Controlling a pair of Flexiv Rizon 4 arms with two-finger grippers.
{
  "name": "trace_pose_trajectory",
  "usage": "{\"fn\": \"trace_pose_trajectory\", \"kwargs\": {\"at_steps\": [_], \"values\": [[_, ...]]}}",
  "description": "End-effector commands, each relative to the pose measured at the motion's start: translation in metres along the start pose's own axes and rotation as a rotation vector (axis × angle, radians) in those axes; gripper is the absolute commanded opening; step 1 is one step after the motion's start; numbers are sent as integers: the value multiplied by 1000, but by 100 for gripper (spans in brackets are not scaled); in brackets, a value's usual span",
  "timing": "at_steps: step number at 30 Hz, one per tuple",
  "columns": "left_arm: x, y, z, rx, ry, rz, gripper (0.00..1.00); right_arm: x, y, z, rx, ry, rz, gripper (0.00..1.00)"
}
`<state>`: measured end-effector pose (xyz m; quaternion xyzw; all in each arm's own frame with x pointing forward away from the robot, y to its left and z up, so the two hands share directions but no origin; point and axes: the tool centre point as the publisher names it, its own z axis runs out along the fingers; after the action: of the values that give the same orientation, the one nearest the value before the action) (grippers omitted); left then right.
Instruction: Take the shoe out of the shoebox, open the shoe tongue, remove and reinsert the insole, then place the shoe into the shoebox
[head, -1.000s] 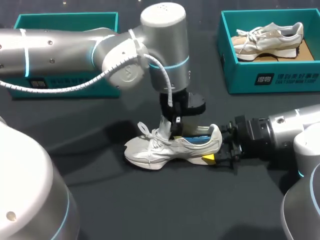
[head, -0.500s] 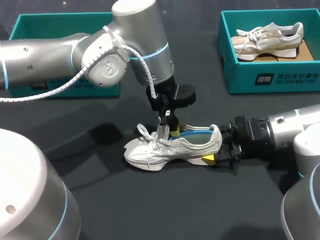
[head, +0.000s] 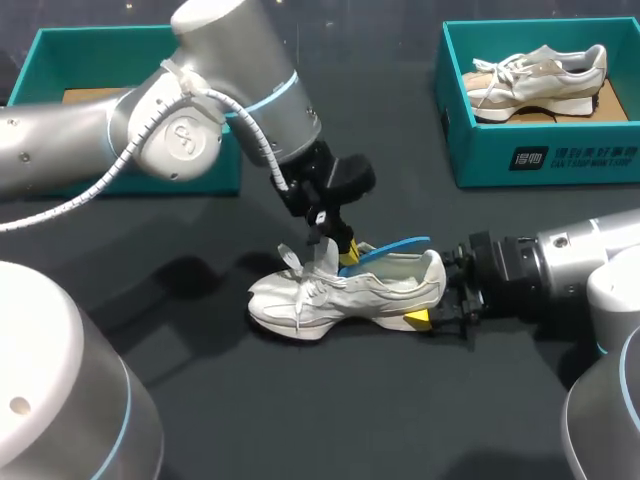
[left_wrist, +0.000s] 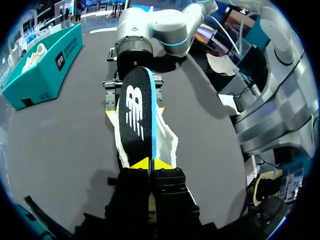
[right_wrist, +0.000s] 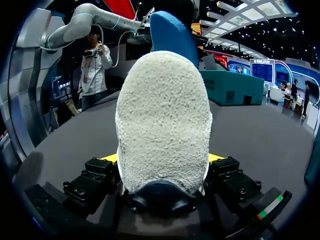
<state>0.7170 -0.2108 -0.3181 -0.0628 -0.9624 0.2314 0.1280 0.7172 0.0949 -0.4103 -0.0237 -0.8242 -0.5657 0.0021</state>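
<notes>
A white sneaker (head: 340, 297) lies on its sole on the dark table, toe toward my left side. My right gripper (head: 432, 305) is shut on its heel; the fuzzy heel (right_wrist: 162, 125) fills the space between both yellow fingers (right_wrist: 107, 158). Above the shoe's opening my left gripper (head: 346, 256) is shut on the middle of the blue-edged insole (head: 395, 246). The insole's black top (left_wrist: 136, 115) stretches ahead of the closed yellow tips (left_wrist: 150, 164), tilted up with its heel end raised above the collar. How much of the insole is still inside the shoe is hidden.
A teal shoebox (head: 540, 160) at the back right holds a second white sneaker (head: 540, 72). Another teal box (head: 60, 45) stands at the back left, partly hidden by my left arm.
My left arm has swung back toward the left and tilted, drawing the insole up so its heel end now rises out of the shoe. The right gripper and the shoe stayed put.
</notes>
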Motion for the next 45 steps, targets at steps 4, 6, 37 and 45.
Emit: {"fn": "trace_pose_trajectory", "kwargs": {"at_steps": [4,6,37,45], "values": [[2,-11,8,-13,-40,-27,0,2,1,1,4,-1,0,0],[-1,-17,13,-29,-62,-46,0,2,1,1,4,-1,0,0],[-2,-46,9,79,-350,-29,85,2,1,1,4,-1,0,0],[-8,-48,11,128,-364,-28,79,2,1,1,4,-1,0,0]]}}
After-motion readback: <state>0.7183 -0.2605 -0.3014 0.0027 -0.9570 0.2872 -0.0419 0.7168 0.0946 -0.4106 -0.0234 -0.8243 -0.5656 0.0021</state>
